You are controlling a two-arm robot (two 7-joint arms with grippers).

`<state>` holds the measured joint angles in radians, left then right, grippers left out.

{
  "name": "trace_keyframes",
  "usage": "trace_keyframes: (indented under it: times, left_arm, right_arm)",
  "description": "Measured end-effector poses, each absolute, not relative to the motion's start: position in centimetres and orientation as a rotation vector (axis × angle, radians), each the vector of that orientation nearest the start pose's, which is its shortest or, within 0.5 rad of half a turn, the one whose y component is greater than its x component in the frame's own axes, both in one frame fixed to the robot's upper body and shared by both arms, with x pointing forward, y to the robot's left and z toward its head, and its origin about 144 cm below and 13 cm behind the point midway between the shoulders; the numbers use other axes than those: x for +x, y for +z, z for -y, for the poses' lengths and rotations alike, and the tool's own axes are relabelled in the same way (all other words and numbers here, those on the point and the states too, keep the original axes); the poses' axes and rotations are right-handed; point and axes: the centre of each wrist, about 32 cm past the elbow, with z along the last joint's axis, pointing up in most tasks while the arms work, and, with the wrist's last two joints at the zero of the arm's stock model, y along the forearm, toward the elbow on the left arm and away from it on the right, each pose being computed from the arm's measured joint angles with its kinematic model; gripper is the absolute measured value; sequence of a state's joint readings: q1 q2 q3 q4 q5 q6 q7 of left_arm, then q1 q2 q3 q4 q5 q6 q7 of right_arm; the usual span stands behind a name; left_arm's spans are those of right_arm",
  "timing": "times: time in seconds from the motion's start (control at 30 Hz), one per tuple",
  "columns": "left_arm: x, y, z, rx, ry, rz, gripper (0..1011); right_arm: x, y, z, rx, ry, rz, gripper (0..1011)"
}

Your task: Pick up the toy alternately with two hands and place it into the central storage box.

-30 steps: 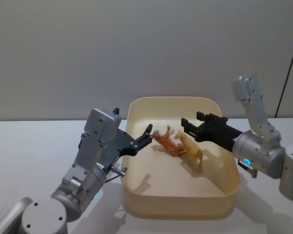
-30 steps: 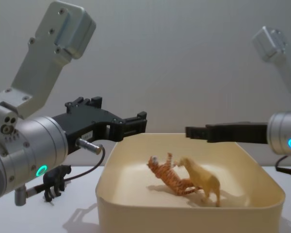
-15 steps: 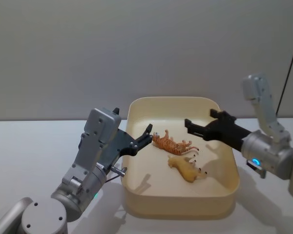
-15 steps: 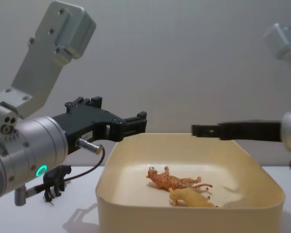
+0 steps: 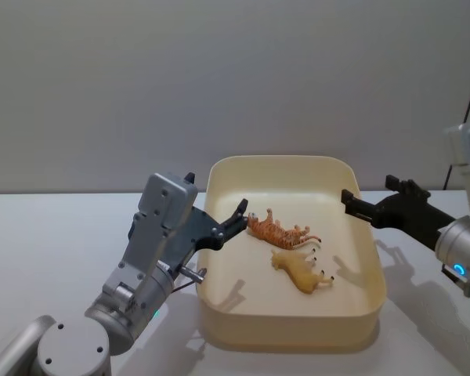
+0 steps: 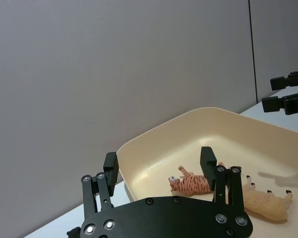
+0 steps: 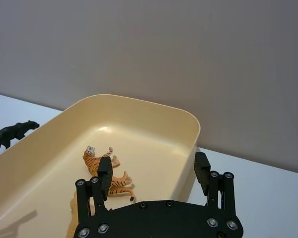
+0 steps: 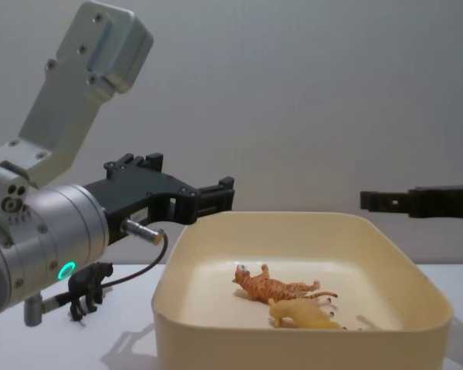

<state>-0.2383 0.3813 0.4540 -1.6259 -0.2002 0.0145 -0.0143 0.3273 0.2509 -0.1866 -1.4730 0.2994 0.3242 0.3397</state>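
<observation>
Because the small black plastic toy panther (image 8: 89, 287) stands on the white table (image 5: 47, 235), back from and left of the wide-spread, empty left gripper (image 5: 237, 214) at the tall cream-beige plastic tub's (image 5: 282, 343) left rim, that arm seems nearer than the equally spread right gripper (image 5: 349, 205) at the opposite rim.

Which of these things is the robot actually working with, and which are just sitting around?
Part of the job:
- cream storage box
- tiger toy and tan lion toy, lying inside it
- black panther toy, standing left of the box
- left hand and right hand, both open and empty, at the box's edges

Just there:
- white table
- grey wall behind
</observation>
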Motion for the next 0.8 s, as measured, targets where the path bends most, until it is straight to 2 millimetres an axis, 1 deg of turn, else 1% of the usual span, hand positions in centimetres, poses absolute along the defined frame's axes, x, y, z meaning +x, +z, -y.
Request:
trace_keyframes:
  times: [0.17,0.4,0.8]
  left_arm:
    - [49.5,120.6,-19.9,0.071,1.103,0.26,1001]
    - [49.7,120.9,-20.1,0.093,1.104,0.225,1001]
    - [49.4,121.5,-21.0,0.148,1.204,0.136,1001]
  right_arm:
    - [53.7,122.5,25.7,-0.094,-1.088,-0.109,1001]
    - [53.4,122.6,26.1,-0.093,-1.098,-0.106,1001]
    - [53.0,122.7,26.5,-0.092,-1.107,-0.104,1001]
